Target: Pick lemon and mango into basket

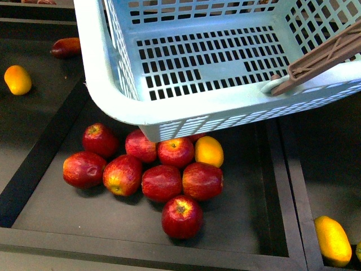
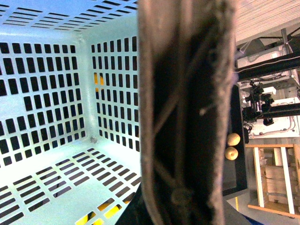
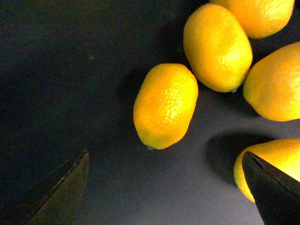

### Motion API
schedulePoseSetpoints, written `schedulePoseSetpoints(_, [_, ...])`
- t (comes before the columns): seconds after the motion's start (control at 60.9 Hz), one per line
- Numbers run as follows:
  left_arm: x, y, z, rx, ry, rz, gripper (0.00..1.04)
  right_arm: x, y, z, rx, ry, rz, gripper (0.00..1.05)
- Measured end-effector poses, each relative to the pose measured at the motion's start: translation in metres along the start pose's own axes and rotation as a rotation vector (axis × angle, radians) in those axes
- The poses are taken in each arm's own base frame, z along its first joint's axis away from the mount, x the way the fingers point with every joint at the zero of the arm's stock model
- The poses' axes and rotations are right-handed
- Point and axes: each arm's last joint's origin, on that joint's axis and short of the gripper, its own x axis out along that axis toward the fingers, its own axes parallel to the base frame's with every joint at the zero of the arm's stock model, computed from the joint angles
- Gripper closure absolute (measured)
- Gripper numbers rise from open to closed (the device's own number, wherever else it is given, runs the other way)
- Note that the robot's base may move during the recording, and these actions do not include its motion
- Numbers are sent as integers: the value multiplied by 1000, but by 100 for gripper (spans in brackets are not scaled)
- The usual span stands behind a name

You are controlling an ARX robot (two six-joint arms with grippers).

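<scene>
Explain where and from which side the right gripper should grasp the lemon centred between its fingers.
Probably grip the lemon across its narrow middle, descending from above with the open right gripper. It lies on its side; both long flanks are free; another lemon crowds its far end.

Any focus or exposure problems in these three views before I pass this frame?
Front view: basket rim washed out near white, apples sharp with small glints. Left wrist view: handle too close, blurred, blocking the middle. Right wrist view: lemons crisp, tray floor nearly black, right gripper fingertips soft-edged.
</scene>
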Motion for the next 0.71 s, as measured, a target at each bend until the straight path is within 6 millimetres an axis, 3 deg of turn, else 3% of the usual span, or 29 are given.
schedulePoseSetpoints(0.279, [0, 0, 0, 0, -2, 2, 100, 43, 2, 5, 75, 39, -32, 9])
schedulePoseSetpoints(0.706, [0, 0, 0, 0, -1, 1, 100, 78, 11, 19, 157, 50, -11, 9])
